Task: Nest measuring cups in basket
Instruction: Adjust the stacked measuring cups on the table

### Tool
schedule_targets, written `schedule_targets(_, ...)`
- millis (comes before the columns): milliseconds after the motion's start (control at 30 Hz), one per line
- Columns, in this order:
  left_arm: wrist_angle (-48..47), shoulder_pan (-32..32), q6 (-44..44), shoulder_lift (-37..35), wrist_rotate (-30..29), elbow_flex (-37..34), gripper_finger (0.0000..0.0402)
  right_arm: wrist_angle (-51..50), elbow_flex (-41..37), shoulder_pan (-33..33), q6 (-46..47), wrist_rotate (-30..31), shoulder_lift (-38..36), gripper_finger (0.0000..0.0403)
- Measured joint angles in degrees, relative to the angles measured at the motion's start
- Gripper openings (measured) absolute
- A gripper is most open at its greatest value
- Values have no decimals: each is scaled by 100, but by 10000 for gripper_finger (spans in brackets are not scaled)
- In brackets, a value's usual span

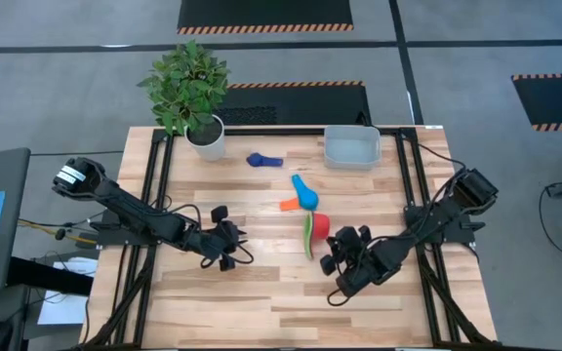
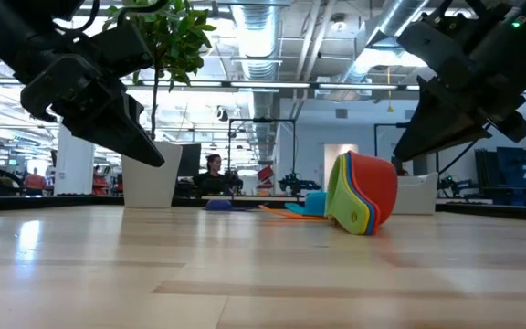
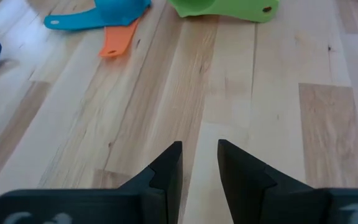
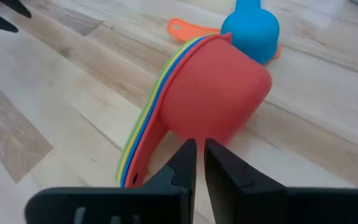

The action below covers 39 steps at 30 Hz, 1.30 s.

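A nested stack of cups, red outermost (image 1: 318,226), lies on its side on the table; green, yellow and blue rims show inside it (image 4: 143,134). A light blue cup (image 1: 305,193) rests on an orange cup's handle (image 1: 289,204). A dark blue cup (image 1: 261,160) lies farther back. The grey-blue basket (image 1: 351,146) stands at the far edge. My right gripper (image 4: 199,148) is nearly shut, its tips just short of the red cup's round wall (image 4: 219,93). My left gripper (image 3: 199,152) is open by a narrow gap, over bare wood left of the stack.
A white pot with a green plant (image 1: 206,136) stands at the far left. Black frame rails (image 1: 154,195) run along both sides of the table. Bare wood lies toward the near edge (image 1: 281,312). People and equipment show in the room behind in the low view (image 2: 213,174).
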Motion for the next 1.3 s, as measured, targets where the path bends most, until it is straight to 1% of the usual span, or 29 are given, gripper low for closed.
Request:
schedule_targets(267,149,0,3,-2,-33,-42,91,59,3,-1,-51,124,0,56)
schedule_targets(367,149,0,1,-2,-89,-42,91,236,4,-1,-297,178,0,56)
schedule_targets(500,285,0,49,-2,-302,-42,91,711,6,-1,-1112,245,0,56)
schedule_targets(567,493,-27,141,-1,-478,-42,91,868,7,-18,-1594,391,-4,56)
schedule_targets(633,714,-96,395,-22,-689,-42,91,838,7,-39,-1927,590,-83,56)
schedule_targets(733,932,-212,716,-135,-1011,-42,91,837,7,-137,-2406,649,-302,51)
schedule_targets(900,1099,-379,1023,-537,-1459,-117,91,873,7,-246,-3276,653,-737,25)
schedule_targets(1000,1511,-417,1164,-928,-1605,-492,91,899,-21,-313,-3705,653,-959,8)
schedule_targets(1100,2135,-325,1136,-1305,-1520,-1089,91,966,-283,-537,-3798,510,-1182,9)
schedule_targets(1233,2618,-154,624,-1588,-1207,-1832,91,1604,-801,-1079,-3798,-366,-1468,15)
schedule_targets(1300,2819,-82,275,-1621,-1211,-2069,91,1984,-981,-1335,-3642,-744,-1509,15)
